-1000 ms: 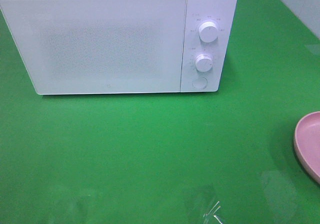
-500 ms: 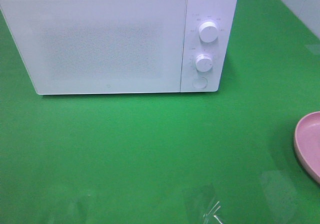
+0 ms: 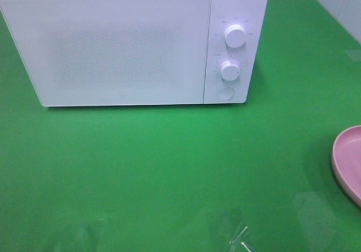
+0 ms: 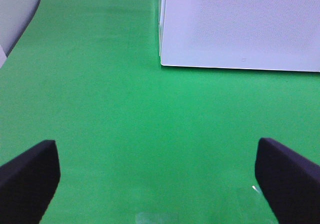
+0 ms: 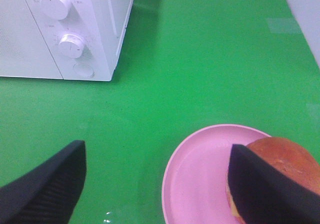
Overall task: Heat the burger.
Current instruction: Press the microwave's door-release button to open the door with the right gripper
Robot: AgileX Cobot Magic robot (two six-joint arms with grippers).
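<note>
Burger (image 5: 292, 159) on pink plate (image 5: 200, 184), right edge of table (image 3: 169, 167), not gripped. Microwave (image 3: 124, 49) at far edge, door shut. My left gripper (image 4: 157, 179) and right gripper (image 5: 155, 184) spread wide, empty. All steps left.

The left claw (image 4: 155, 151) stood wide open, its two dark padded fingers (image 4: 30, 179) spread far apart, tilted down over the surface (image 4: 100, 93) and gripping nothing. The right claw (image 5: 157, 151) gaped as well, its black fingers (image 5: 50, 189) well apart, raised over the right side of the surface.
</note>
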